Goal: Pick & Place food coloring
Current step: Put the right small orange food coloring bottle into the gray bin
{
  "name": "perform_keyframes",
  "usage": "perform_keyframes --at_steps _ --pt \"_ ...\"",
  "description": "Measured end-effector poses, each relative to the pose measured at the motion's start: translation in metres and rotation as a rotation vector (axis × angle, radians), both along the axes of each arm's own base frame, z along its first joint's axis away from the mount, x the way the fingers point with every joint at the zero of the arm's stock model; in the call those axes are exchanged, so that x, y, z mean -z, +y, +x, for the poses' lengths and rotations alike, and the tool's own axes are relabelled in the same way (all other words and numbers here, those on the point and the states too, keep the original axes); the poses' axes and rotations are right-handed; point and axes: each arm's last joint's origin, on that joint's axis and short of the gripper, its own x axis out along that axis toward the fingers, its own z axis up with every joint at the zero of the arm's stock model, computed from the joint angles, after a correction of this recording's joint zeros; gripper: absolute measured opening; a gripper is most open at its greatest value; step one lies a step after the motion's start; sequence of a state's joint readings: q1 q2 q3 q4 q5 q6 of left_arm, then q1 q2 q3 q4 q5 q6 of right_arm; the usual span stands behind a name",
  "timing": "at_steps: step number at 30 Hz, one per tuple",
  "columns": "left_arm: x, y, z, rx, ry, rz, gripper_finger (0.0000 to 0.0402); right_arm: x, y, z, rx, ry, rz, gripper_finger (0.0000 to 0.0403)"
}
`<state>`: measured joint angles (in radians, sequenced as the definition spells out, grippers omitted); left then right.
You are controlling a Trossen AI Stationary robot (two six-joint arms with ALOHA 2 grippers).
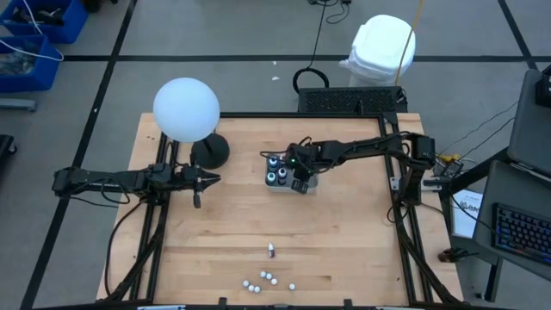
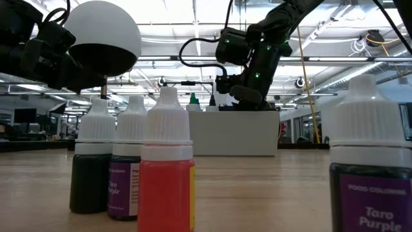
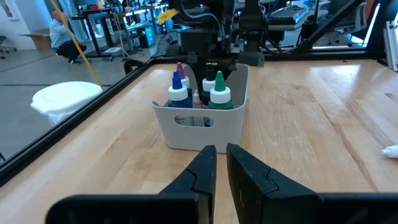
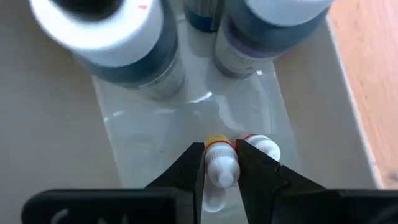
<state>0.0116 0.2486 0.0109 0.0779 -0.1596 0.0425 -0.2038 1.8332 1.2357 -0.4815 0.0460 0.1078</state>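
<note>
The food coloring shows as several tiny white-capped bottles [image 1: 269, 279] standing near the table's near edge, with one [image 1: 270, 251] apart from them; the low view shows them close up [image 2: 166, 169]. The grey tray [image 1: 273, 182] at the table's middle holds bigger dark bottles [image 3: 219, 98] with coloured tips. My right gripper [image 4: 220, 148] reaches steeply down into the tray, shut on a tiny orange-yellow bottle [image 4: 219, 163]. A second tiny bottle [image 4: 263, 147] lies on the tray floor beside it. My left gripper [image 3: 221, 163] waits slightly open, level, left of the tray. My right gripper pinches the tiny bottle by its white cap [image 4: 222, 173] between the two fingers, which come from above, slanting steeply down. The bottle's orange-yellow body [image 4: 217, 144] points away from the fingers toward the tray floor. I cannot tell whether it touches the floor.
A white globe lamp [image 1: 186, 108] on a dark round base [image 1: 211, 151] stands at the table's far left. Bare wood lies between the tray and the bottles at the near edge. A white bag [image 1: 381, 47] sits on the floor beyond the table.
</note>
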Motion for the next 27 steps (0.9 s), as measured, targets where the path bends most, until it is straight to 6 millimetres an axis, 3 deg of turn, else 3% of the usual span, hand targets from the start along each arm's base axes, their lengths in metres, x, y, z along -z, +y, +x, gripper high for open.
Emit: perform_keyframes --at_steps 27 --pt "-0.0001 0.0 0.0 0.0 0.0 0.001 0.0047 -0.0019 -0.0059 0.0032 -0.019 -0.057 0.027 0.0075"
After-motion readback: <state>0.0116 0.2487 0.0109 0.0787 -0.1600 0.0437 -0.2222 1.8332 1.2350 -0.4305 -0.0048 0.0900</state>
